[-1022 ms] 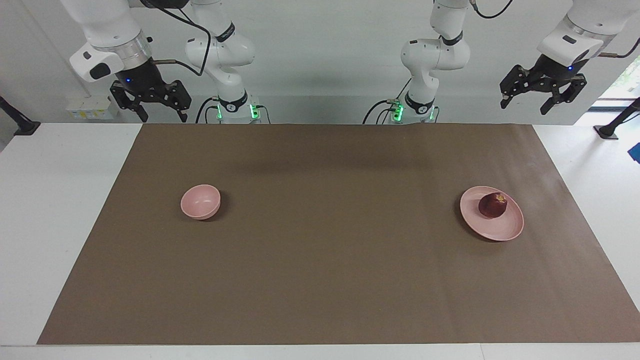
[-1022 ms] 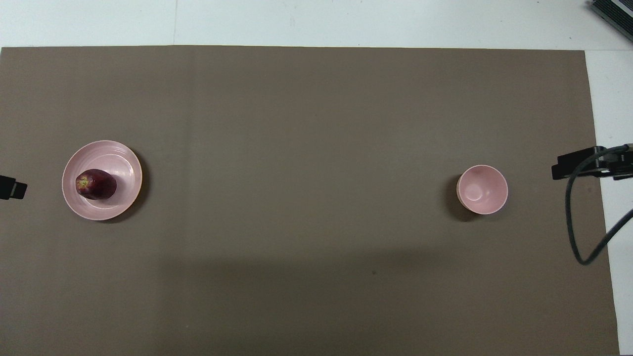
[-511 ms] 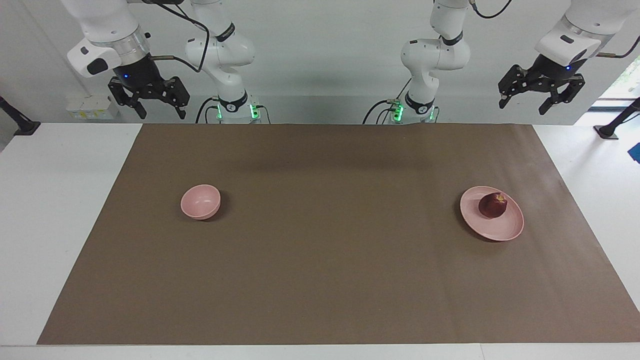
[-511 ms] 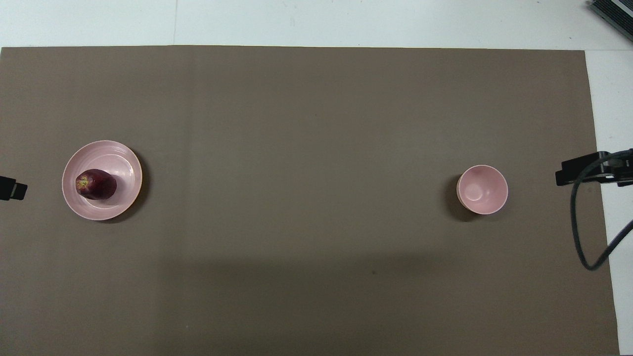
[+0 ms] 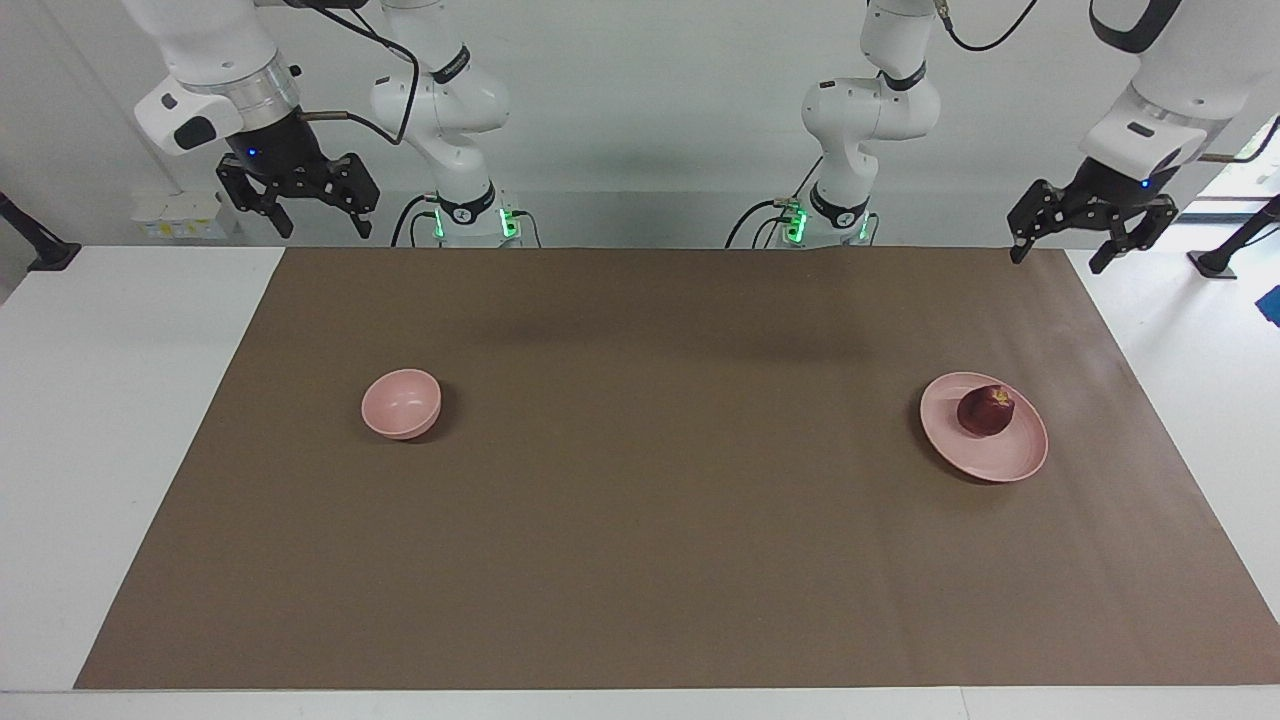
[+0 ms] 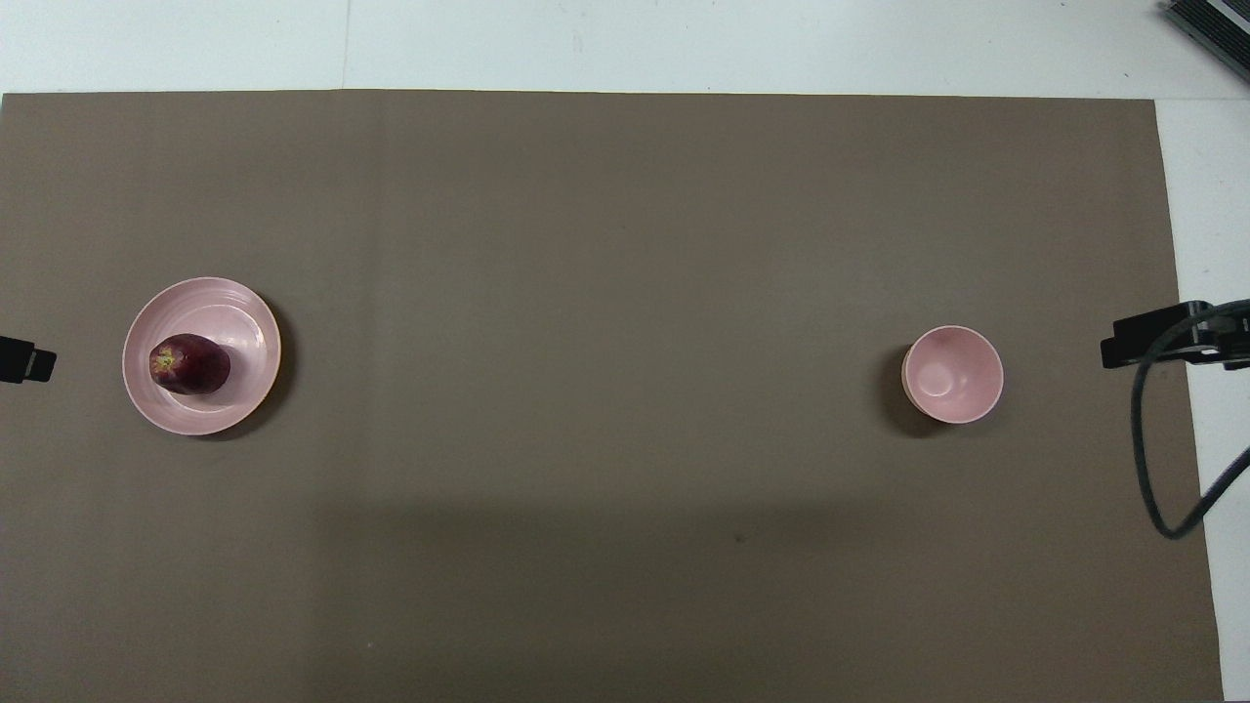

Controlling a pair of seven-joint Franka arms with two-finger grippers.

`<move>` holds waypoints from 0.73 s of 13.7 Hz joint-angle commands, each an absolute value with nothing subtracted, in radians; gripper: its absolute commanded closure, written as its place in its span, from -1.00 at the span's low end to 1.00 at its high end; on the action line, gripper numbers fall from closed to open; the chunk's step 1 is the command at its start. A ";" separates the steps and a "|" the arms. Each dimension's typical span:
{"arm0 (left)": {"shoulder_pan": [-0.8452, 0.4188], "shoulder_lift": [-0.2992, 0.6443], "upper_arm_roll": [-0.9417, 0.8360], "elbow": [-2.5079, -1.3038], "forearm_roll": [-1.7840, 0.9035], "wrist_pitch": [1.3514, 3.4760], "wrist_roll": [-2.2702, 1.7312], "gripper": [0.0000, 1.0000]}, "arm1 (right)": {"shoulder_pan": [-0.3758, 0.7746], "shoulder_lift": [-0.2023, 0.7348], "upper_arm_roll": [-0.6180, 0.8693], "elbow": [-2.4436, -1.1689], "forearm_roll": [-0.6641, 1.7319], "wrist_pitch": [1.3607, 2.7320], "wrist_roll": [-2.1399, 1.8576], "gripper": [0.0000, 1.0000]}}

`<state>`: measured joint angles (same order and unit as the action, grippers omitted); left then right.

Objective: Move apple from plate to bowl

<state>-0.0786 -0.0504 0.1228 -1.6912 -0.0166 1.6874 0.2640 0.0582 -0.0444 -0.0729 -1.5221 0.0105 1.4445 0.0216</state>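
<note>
A: Where do we stand? The apple (image 5: 986,411) lies in the plate (image 5: 1010,460), on the part toward our bases, near the counter (image 5: 130,400) edge at our left arm's end.

B: And our left pincer (image 5: 1088,218) hangs released over the middle of the brown mat's edge at that same end, so the apple sits about as far out from us as the pincer. The left arm is clearly the nearer one.

A: Its long axis seems to run along the counter's length.

B: The bowl (image 5: 401,403) is empty, well apart toward the right arm's end. Our right pincer (image 5: 298,193) waits, released, above the middle of that end's edge.
</note>
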 commanded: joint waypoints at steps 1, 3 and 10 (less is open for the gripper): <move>-0.054 -0.080 0.117 -1.889 -0.008 1.877 0.282 -1.00 | 0.055 -0.055 -0.072 -1.528 0.014 1.431 0.038 -1.00; -0.032 -0.057 0.117 -1.994 -0.008 2.036 0.282 -1.00 | 0.055 -0.055 -0.072 -1.528 0.014 1.428 0.035 -1.00; 0.024 0.094 0.115 -2.098 -0.009 2.310 0.282 -1.00 | 0.055 -0.055 -0.074 -1.528 0.014 1.428 0.035 -1.00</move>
